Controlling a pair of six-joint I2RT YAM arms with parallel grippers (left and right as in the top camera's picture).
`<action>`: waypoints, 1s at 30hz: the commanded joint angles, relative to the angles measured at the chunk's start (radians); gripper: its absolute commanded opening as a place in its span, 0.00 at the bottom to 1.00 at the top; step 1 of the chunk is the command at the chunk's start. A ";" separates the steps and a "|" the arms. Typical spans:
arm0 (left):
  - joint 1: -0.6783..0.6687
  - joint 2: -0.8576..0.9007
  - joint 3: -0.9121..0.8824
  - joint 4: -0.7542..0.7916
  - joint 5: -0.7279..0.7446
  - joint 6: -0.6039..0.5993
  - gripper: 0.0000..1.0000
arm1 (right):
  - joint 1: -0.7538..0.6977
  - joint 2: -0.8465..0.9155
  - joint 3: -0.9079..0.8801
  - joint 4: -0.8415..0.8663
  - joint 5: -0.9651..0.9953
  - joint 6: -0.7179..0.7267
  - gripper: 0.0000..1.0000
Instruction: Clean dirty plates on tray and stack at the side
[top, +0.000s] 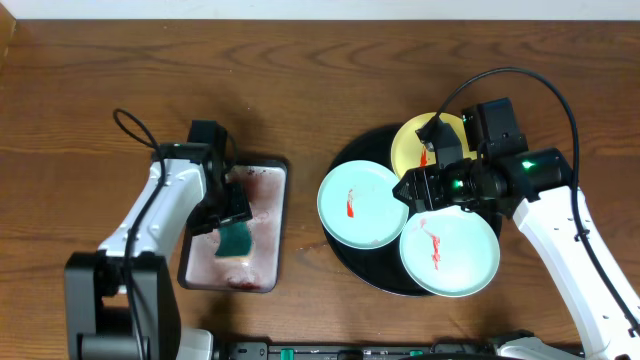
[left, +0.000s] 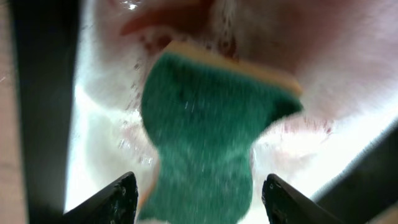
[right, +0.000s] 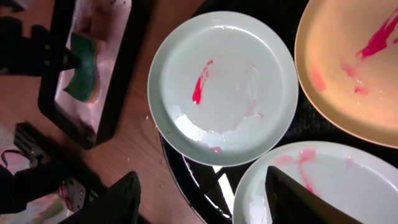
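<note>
Three dirty plates with red sauce smears lie on the round black tray (top: 352, 262): a pale blue-green one at the left (top: 362, 204), another at the front (top: 450, 250), and a yellow one at the back (top: 412, 143). My right gripper (top: 405, 188) hovers open and empty over the tray between them. In the right wrist view, its fingers (right: 208, 199) straddle the tray rim (right: 199, 174), below the left plate (right: 224, 87) and with the right one over the front plate (right: 323, 180). My left gripper (left: 199, 199) is open, with the green sponge (left: 205, 130) between its fingers.
A rectangular metal pan (top: 268, 240) with soapy pinkish water stands left of the tray and holds the sponge (top: 237, 240). It also shows in the right wrist view (right: 112, 81). Bare wood tabletop (top: 330, 80) lies around both.
</note>
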 joint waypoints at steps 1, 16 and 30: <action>-0.001 -0.017 0.016 -0.027 0.002 0.001 0.62 | 0.006 -0.005 0.013 -0.006 0.001 0.014 0.62; -0.002 -0.013 -0.210 0.240 0.001 -0.026 0.14 | 0.006 -0.005 0.013 -0.044 0.134 0.193 0.73; -0.002 -0.013 0.039 0.013 0.014 -0.018 0.07 | 0.006 -0.005 -0.166 0.098 0.191 0.187 0.72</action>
